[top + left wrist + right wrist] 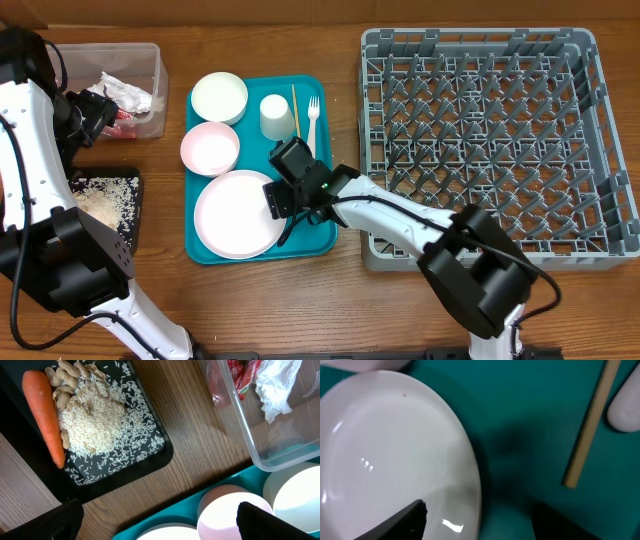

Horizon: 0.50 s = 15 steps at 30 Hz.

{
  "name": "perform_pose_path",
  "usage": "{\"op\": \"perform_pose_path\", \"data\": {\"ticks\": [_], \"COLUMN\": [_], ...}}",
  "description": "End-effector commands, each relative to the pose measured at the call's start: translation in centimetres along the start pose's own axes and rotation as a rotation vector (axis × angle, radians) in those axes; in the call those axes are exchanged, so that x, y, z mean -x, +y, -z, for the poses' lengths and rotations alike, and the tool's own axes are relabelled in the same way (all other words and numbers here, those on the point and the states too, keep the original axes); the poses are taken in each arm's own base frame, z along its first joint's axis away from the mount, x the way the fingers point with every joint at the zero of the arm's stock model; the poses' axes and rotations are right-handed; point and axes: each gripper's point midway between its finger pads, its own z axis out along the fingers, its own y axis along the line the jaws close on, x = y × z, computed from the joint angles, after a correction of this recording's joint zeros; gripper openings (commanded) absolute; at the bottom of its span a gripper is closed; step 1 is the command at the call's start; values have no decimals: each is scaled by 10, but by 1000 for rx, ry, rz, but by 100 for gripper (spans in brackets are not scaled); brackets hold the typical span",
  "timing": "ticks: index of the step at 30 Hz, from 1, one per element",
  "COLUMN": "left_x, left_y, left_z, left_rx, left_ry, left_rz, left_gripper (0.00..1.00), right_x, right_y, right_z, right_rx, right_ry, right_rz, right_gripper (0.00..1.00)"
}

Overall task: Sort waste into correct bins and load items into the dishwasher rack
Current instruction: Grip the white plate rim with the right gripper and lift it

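Right wrist view, right end effector [479, 510] low, spread open astride the plate [395, 450] rim

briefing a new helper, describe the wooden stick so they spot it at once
Find the flat teal tray left of the grey rack. In its far right corner the wooden stick lies between a white cup and a white fork. It is the only thin tan thing there.
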Motion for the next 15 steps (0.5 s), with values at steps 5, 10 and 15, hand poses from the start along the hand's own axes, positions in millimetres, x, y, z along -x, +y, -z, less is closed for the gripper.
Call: {"op": "perform_pose_path", "data": {"ticks": [5, 10, 15], "left_x": [0, 0, 0], "left_y": [0, 0, 0], "left_z": [-2, -2, -2], "left_rx": [11, 11, 11], "left_ry": [-4, -4, -4], "left_rz": [9, 9, 9], "left_gripper": [100, 100, 100], "right_x": [-4, -8, -12], "right_y": [-5, -8, -10], "right_z": [-18, -23, -24], "right_rx": [-31, -39, -47], "right_ry": [11, 24, 39], "right_rz": [-34, -48, -48], "right_gripper": [61, 53, 41]}}
